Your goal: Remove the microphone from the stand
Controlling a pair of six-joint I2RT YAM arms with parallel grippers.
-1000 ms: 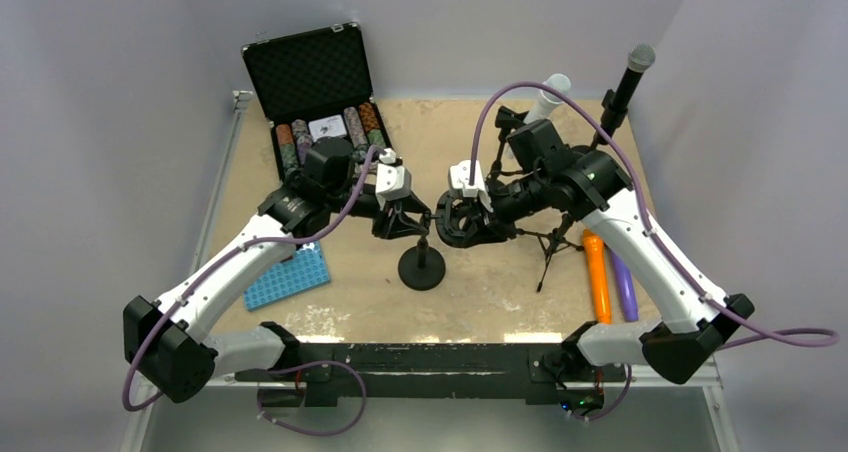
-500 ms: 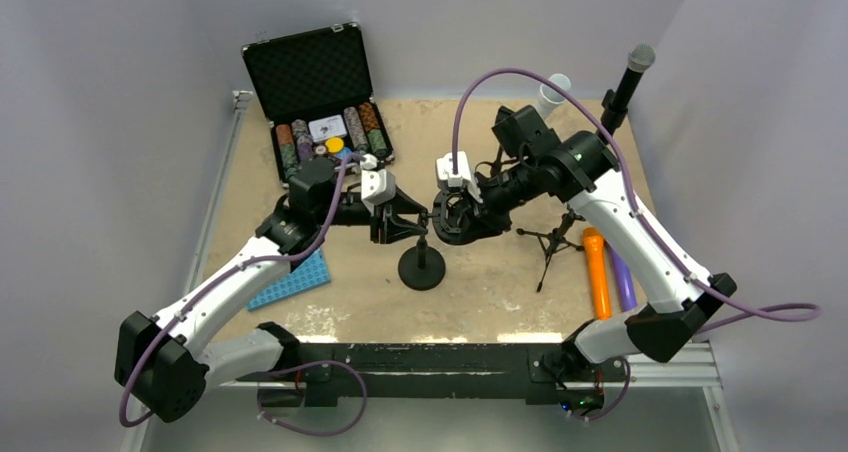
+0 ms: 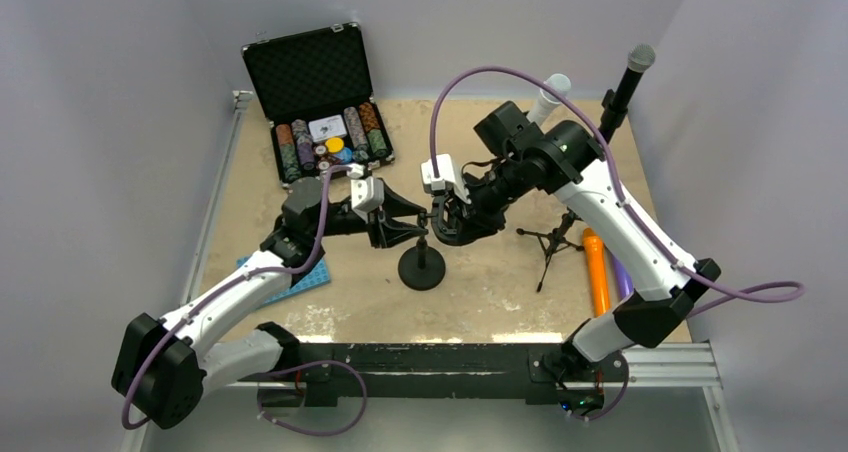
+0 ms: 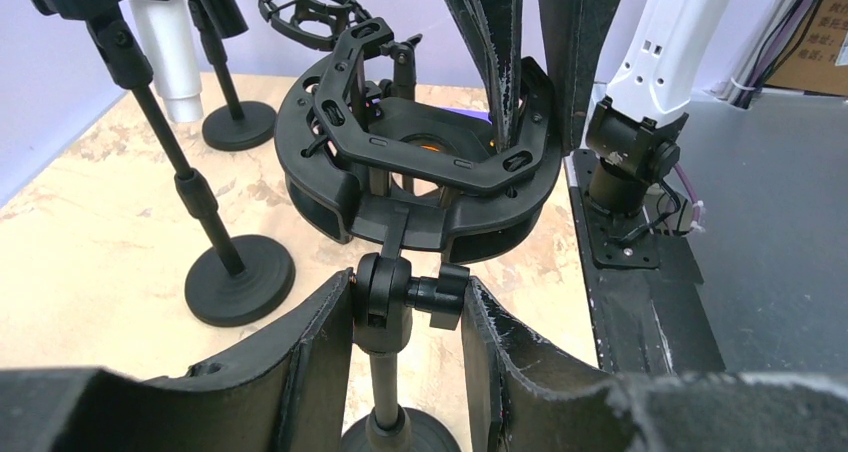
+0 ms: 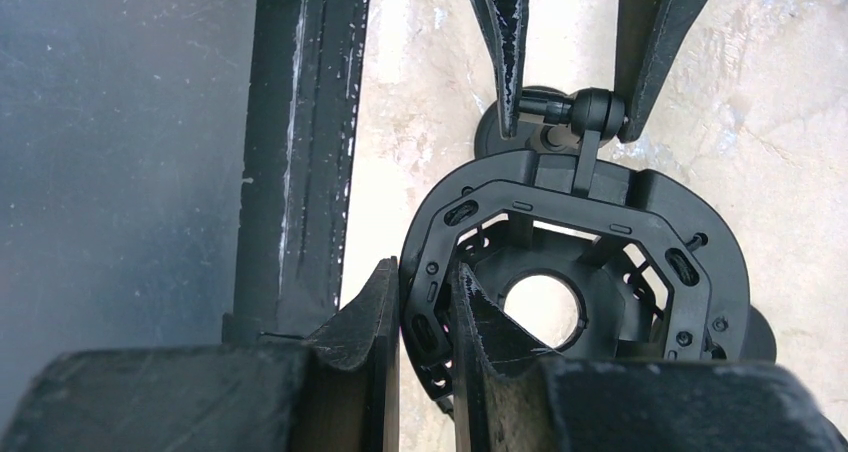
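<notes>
Black desk stand (image 3: 422, 269): round base, upright pole, mid-table. Ring-shaped shock mount (image 5: 575, 262) sits on its swivel joint, leaning to my right-arm side; its centre hole is empty. My left gripper (image 4: 405, 294) clamps the swivel joint and my right gripper (image 5: 425, 284) pinches the mount's rim. Black microphone (image 3: 630, 72), grey mesh head, stands tilted in a tripod stand (image 3: 549, 244) at far right.

- Round-base stand (image 3: 422, 269), table centre, carrying black shock mount (image 3: 462, 226).
- Left gripper (image 3: 416, 224) at stand's neck; right gripper (image 3: 446, 214) on the mount.
- Microphone (image 3: 628, 82), far right, above tripod stand (image 3: 549, 242).
- Open chip case (image 3: 318, 97), far left.
</notes>
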